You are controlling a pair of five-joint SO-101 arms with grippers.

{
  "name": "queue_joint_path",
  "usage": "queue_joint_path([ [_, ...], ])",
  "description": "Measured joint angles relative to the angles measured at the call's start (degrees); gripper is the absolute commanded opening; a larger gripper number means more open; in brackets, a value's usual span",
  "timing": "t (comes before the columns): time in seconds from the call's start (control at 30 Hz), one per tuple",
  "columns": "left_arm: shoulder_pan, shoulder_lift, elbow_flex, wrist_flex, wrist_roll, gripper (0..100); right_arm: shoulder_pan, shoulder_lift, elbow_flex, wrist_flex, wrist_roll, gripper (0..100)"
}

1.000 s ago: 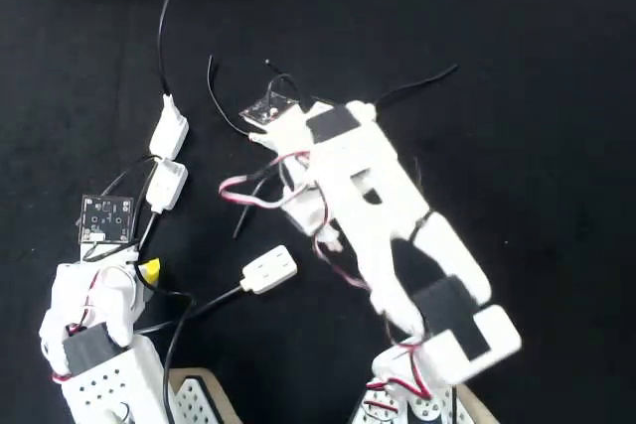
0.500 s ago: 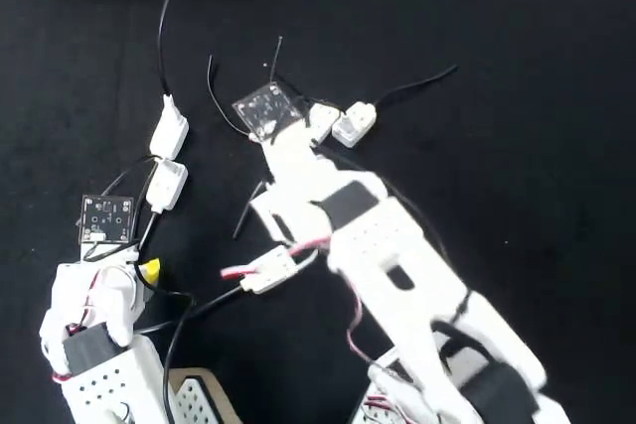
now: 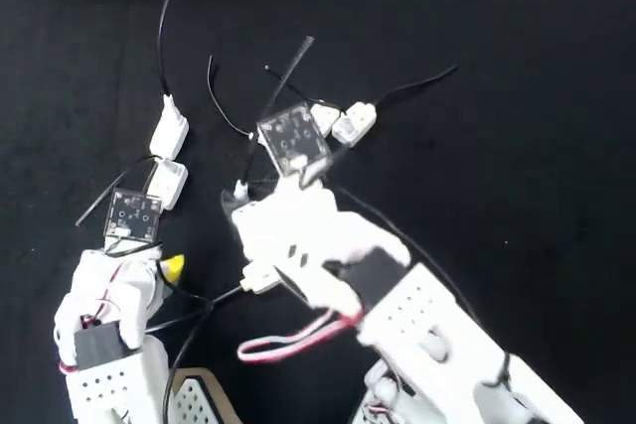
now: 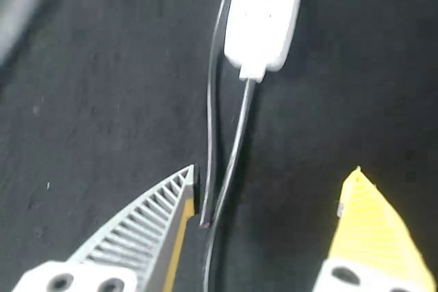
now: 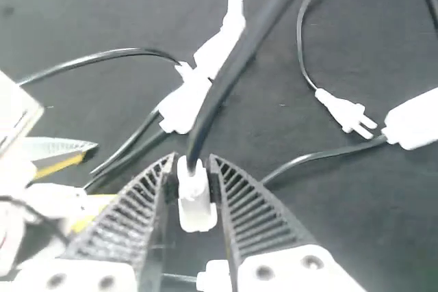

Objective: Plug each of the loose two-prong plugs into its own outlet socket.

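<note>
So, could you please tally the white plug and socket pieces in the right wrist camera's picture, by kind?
Plug held in the right gripper: 1
Loose two-prong plug: 1
Pieces lying end to end: 2
Partly seen pieces, kind unclear: 2
Total: 6
</note>
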Motion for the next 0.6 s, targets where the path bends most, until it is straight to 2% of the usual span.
queue_joint_path([
  [0.13, 5.7, 0.0, -5.6, 2.1, 5.8, 33, -4.7, -9.4, 4.5, 1.9, 1.8, 1.2],
  [0.4, 17.6, -1.1, -17.7, 8.4, 14.6, 33, -1.8, -33.3, 15.7, 1.7, 2.0, 1.2],
  [0.6, 30.0, -1.1, -18.9, 8.4, 16.6, 33, -1.8, -44.7, 27.5, -8.2, 2.0, 1.2],
])
